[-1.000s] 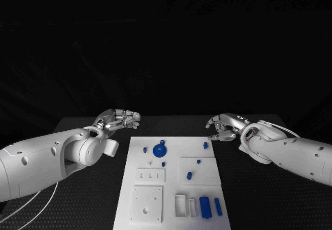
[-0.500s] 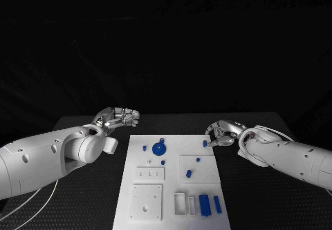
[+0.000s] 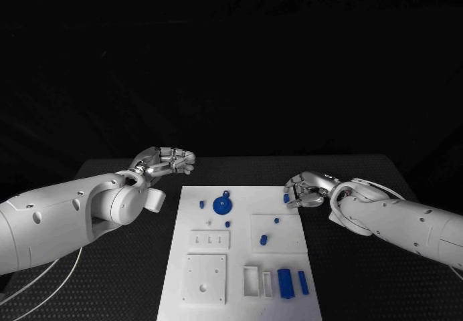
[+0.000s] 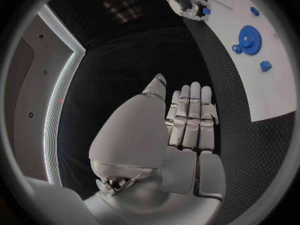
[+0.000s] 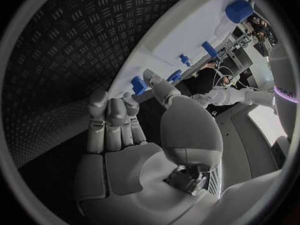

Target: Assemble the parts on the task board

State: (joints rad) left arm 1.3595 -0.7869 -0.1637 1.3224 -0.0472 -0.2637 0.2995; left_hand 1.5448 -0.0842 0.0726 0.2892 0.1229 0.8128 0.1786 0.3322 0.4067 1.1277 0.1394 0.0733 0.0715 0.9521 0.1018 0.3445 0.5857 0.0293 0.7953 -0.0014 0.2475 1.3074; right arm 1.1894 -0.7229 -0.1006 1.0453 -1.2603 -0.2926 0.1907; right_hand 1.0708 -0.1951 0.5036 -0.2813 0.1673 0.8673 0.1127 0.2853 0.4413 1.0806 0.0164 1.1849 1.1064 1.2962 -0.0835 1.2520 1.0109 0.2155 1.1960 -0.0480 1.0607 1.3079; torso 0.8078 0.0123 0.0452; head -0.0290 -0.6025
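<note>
The right hand [image 3: 307,188] sits at the upper right edge of the white board [image 3: 241,267], fingers still open around a small blue peg [image 3: 286,198] (still touching the board). The left hand [image 3: 166,162], fingers curled in on nothing, hovers over the counter [image 3: 386,267] upper left of the board.

Whether the right hand [image 3: 307,188] touches the small blue peg [image 3: 286,198] cannot be told.

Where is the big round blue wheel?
In the head view, the round blue gear wheel lies near the far end of the white task board, left of centre, with a small blue peg beside it.
</note>
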